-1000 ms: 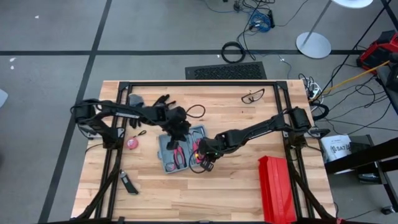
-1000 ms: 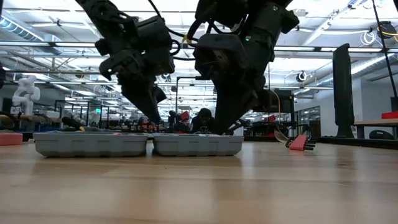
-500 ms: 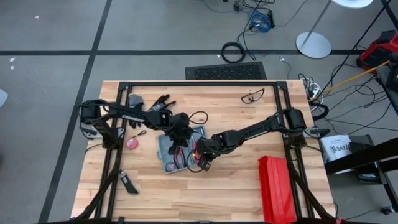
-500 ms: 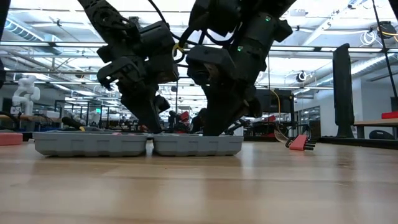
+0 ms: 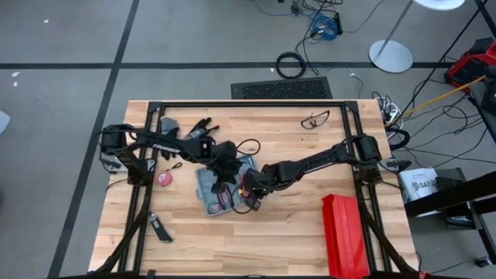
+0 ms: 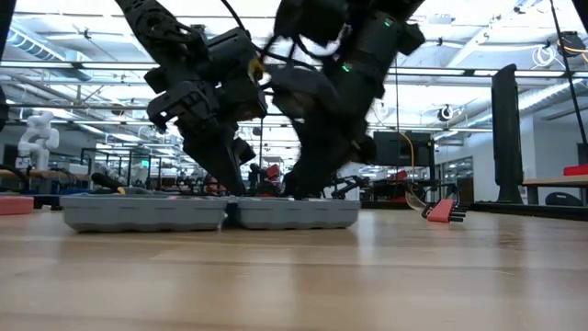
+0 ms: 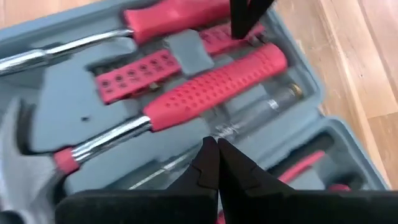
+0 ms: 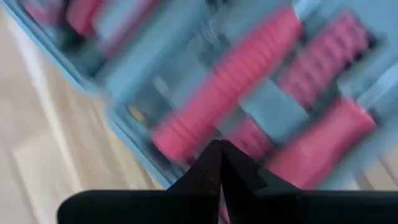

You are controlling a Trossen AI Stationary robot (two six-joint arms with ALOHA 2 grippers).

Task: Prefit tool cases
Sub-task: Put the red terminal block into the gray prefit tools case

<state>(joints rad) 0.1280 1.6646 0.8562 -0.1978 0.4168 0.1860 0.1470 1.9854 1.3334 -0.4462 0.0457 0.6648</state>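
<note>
Jaws together on both arms, tips meeting in a point, nothing clamped between them. Left gripper point(image 7: 217, 149) low over the open tool case point(image 5: 225, 186), poised just above a hammer with a red dotted handle point(image 7: 217, 84) seated in its grey moulded slot. Right gripper point(image 8: 219, 149) over the same case from the opposite side, above red-handled tools too blurred to name. Seen from table height, left gripper down near the seam between the two opened halves of the case point(image 6: 211, 213), right gripper over the right-hand half, tips at about rim level; contact with the tools cannot be told. Case lying open and flat near the middle of the table point(image 5: 279, 240), slightly left of centre. Further out: pink round object point(image 5: 164, 178) left of the case, black gloves point(image 5: 198, 125) behind it, safety glasses point(image 5: 315, 118) near the far edge, dark folding knife point(image 5: 160, 229) toward the near left corner, long red ribbed box point(image 5: 342, 232) at the near right.
</note>
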